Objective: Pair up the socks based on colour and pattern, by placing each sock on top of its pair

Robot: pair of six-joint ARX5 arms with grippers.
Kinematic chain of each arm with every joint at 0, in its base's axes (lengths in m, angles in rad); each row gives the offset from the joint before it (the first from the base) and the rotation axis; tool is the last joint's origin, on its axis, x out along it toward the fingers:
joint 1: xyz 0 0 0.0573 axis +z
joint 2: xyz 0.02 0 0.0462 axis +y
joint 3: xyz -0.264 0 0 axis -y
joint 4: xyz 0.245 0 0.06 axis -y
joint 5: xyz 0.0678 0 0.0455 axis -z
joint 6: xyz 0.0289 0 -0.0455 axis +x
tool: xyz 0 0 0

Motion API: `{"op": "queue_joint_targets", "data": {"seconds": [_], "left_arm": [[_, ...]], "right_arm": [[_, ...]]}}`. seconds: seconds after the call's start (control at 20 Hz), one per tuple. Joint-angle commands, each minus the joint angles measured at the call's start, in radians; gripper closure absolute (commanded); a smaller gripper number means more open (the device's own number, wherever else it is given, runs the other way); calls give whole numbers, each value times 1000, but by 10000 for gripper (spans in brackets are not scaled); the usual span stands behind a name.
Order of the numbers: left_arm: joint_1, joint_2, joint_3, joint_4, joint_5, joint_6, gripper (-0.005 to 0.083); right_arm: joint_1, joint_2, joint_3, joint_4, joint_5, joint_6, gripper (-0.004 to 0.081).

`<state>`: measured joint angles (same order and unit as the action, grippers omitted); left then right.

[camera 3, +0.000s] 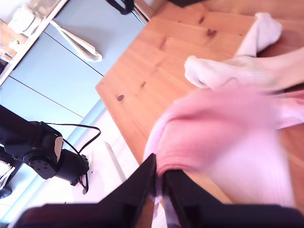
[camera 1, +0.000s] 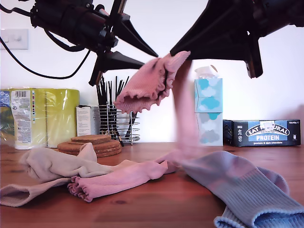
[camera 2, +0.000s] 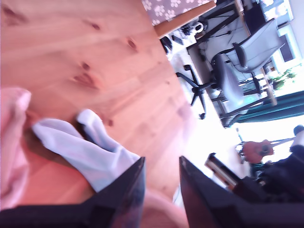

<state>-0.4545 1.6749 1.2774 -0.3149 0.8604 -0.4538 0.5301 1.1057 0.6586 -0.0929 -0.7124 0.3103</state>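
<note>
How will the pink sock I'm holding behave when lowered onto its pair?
Probably floppy: the held pink sock droops and folds below my second hand, its long end blurred, perhaps swinging. Likely light, since one pinch at an edge carries it. It may crumple rather than lie flat on the other pink sock on the table.

Our second gripper (camera 3: pixel 159 178) up high w/ jaws clamped on pink sock (camera 3: pixel 223 137); our first gripper (camera 2: pixel 161 183) raised, jaws apart.
</note>
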Motion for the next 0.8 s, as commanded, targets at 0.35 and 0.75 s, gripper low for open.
{"op": "queue_joint_targets", "data": {"seconds": [0.35, 0.75], "left_arm": [[109, -8, 8, -101, -96, 106, 555], [135, -8, 8, -142, -95, 126, 555]], "right_arm": [[-17, 196, 13, 145, 24, -56, 783], [-74, 274, 208, 136, 24, -110, 783]]}}
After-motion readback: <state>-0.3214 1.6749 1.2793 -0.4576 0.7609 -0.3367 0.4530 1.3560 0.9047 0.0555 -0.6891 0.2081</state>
